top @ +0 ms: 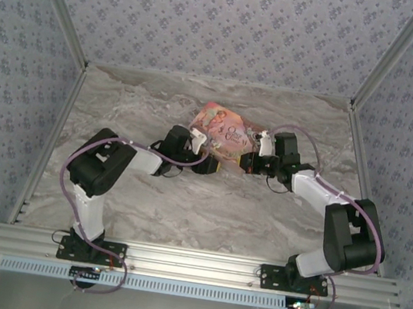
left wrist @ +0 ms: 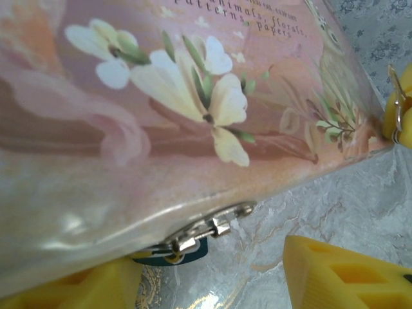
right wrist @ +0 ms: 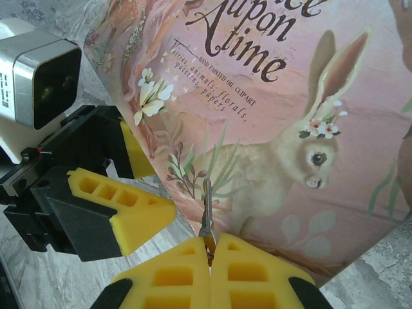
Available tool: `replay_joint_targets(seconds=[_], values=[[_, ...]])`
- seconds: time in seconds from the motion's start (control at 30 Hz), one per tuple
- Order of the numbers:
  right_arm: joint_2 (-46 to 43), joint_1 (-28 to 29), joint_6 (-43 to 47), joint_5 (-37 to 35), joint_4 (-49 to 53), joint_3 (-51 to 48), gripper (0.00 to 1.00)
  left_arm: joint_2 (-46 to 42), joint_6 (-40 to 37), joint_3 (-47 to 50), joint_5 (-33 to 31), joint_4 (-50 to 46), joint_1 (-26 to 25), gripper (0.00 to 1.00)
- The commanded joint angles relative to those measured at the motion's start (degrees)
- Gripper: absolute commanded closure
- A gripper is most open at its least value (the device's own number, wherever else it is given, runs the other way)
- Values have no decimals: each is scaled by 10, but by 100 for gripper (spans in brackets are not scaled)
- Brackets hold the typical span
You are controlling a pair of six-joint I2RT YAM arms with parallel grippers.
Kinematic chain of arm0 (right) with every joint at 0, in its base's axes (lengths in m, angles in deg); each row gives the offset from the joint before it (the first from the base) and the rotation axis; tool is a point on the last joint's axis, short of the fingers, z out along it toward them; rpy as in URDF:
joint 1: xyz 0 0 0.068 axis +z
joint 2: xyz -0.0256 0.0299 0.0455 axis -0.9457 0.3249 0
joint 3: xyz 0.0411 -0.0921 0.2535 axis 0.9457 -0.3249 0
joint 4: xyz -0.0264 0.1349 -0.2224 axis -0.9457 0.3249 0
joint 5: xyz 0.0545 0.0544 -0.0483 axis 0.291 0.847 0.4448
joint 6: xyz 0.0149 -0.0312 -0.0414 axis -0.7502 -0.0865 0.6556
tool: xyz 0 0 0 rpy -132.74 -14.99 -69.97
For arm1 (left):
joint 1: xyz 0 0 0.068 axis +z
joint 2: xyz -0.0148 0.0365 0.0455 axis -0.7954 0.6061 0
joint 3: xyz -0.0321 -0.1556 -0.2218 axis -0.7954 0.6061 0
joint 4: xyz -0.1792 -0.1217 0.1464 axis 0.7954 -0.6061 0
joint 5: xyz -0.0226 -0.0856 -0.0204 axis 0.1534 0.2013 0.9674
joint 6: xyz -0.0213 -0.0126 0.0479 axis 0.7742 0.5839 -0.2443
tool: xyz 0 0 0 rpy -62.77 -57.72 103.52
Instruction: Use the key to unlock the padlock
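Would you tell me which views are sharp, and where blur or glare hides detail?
Left wrist: box close and soft, glare along its lower edge, padlock dim beneath. Right wrist: box print and key sharp. Top external: even light, fine detail lost.

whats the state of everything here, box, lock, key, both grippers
box: shut, clasp fastened
padlock: hanging on the clasp, no key in it, partly hidden under the box edge
key: gripped at its head, shaft sticking out in front of the box face
left gripper: open, padlock between its fingers, not touched
right gripper: shut on key
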Motion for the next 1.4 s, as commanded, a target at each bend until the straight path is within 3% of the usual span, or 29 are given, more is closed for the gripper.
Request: replay_joint_targets(seconds=[0.0, 0.47, 0.8, 1.37], values=[[20, 7, -9, -26, 28, -1, 100, 5, 4, -10, -14, 9, -3, 42], [27, 18, -16, -31, 22, 2, 100, 11, 58, -8, -47, 37, -3, 52], [33, 21, -20, -33, 20, 4, 100, 56, 158, 15, -54, 141, -4, 56], [36, 24, -18, -34, 21, 8, 100, 50, 188, 20, -101, 150, -4, 59]])
